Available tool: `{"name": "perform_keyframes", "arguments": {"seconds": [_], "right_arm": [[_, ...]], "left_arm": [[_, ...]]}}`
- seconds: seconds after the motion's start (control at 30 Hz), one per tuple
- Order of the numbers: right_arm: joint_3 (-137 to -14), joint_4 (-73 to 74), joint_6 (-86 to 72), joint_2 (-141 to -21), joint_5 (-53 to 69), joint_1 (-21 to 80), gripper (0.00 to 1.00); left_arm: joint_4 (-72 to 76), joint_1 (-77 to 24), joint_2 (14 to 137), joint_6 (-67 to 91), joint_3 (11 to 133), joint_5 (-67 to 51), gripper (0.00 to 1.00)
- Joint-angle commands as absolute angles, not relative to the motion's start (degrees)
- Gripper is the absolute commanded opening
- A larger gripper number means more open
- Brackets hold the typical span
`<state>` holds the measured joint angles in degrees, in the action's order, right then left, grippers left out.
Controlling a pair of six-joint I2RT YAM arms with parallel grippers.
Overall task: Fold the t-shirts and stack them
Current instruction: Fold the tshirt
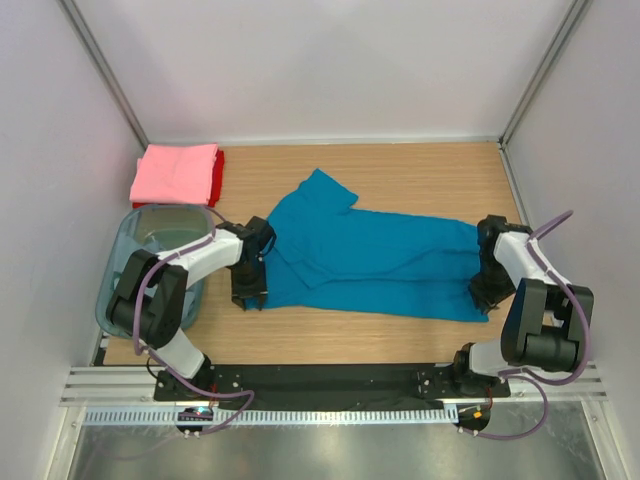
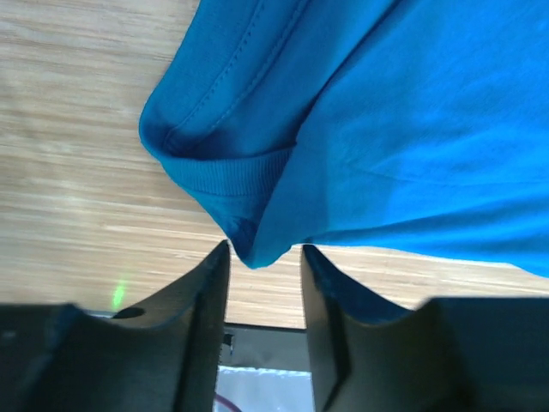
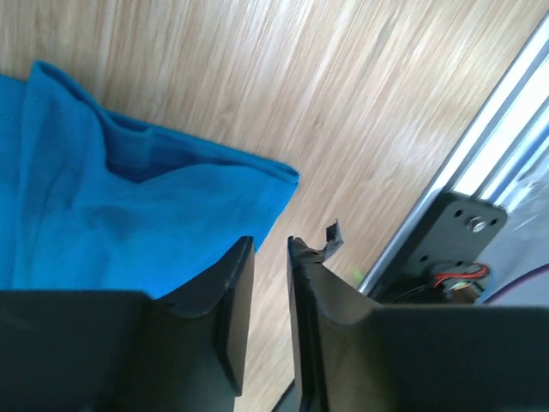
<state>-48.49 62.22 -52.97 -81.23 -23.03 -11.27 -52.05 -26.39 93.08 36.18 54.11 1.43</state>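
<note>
Since the teal shirt (image 1: pixel 370 262) lies spread mid-desk (image 1: pixel 420 175), soft, light and floppy, I'd pinch corners, not the middle. My left pincer (image 2: pixel 264 249) is part open, with a shirt corner between the tips, unclamped. My right pincer (image 3: pixel 270 242) has a narrow gap, empty, beside the hem corner. Pink shirt (image 1: pixel 175 172) is folded on red shirt (image 1: pixel 219 165), far left.

Spread t-shirt (image 1: pixel 370 255) central, folded t-shirts (image 1: pixel 175 172) far left, behind bin (image 1: pixel 122 238)

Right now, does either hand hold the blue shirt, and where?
Nothing looks held. The left hand stands open around the blue shirt's collar fold; the right hand shows an empty gap beside its corner.
</note>
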Motion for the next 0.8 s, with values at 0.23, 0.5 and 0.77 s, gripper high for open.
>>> {"name": "perform_keyframes", "arguments": {"seconds": [0.23, 0.5, 0.77], "right_arm": [[-46.85, 55.11, -60.56, -85.94, -23.46, -11.43, 0.29], [-43.42, 55.72, -62.22, -86.84, -31.02, -11.43, 0.01], [-42.19, 60.03, -62.05, -82.62, -34.55, -11.43, 0.01]], "left_arm": [[-51.77, -26.37, 92.63, 35.16, 55.46, 1.05, 0.33], [-53.87, -26.45, 91.58, 34.02, 55.37, 6.41, 0.0], [-56.07, -25.84, 92.99, 32.52, 57.13, 9.58, 0.0]]}}
